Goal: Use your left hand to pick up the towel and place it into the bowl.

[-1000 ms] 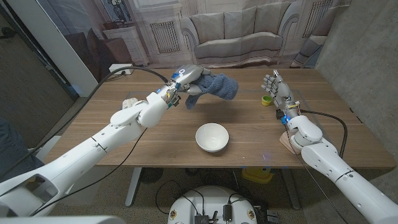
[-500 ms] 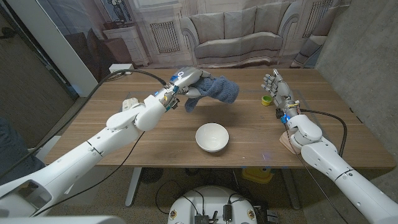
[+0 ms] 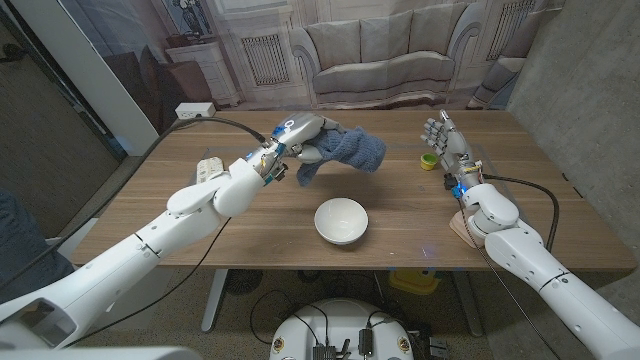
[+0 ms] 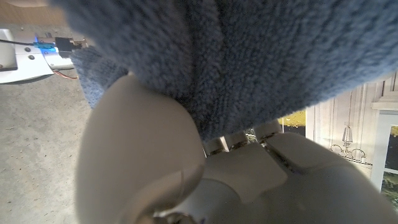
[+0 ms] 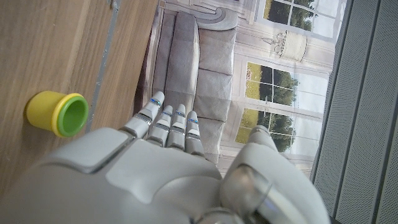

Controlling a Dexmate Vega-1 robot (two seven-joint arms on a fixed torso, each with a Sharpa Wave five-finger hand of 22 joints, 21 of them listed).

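Holding the blue towel [image 3: 345, 148] clear of the tabletop [image 3: 200, 235], the left robot hand [image 3: 303, 132] has the pick-up half of the task done. Fingers are closed around a bunched end of the cloth; the rest hangs and drapes to the side, with a corner drooping below the hand. The left wrist view confirms the grip: terry fabric [image 4: 249, 56] pressed right against the hand's fingers [image 4: 143, 149].

Landmark: white bowl [image 3: 341, 220], standing upright near the front middle of the tabletop, nothing visible in it.

- Towel: in the air, behind the bowl and slightly to its left, well apart from it. Not yet over the rim.
- Left arm: reaches in from the bowl's left side, stretched toward the far half of the tabletop.
- Right robot hand [image 3: 443, 139]: well to the right of the bowl, fingers apart and pointing level toward the back, holding nothing. The right wrist view shows the same spread fingers [image 5: 168, 121].
- Small yellow-and-green cup [image 3: 429, 161]: right of the bowl and farther back, just beside the right robot hand, untouched.

Left to do, by my reading: bring the towel toward the front until it hangs over the bowl, lower it, and release. The loose drape may catch or spill over the rim, so the bunch should go in centred.
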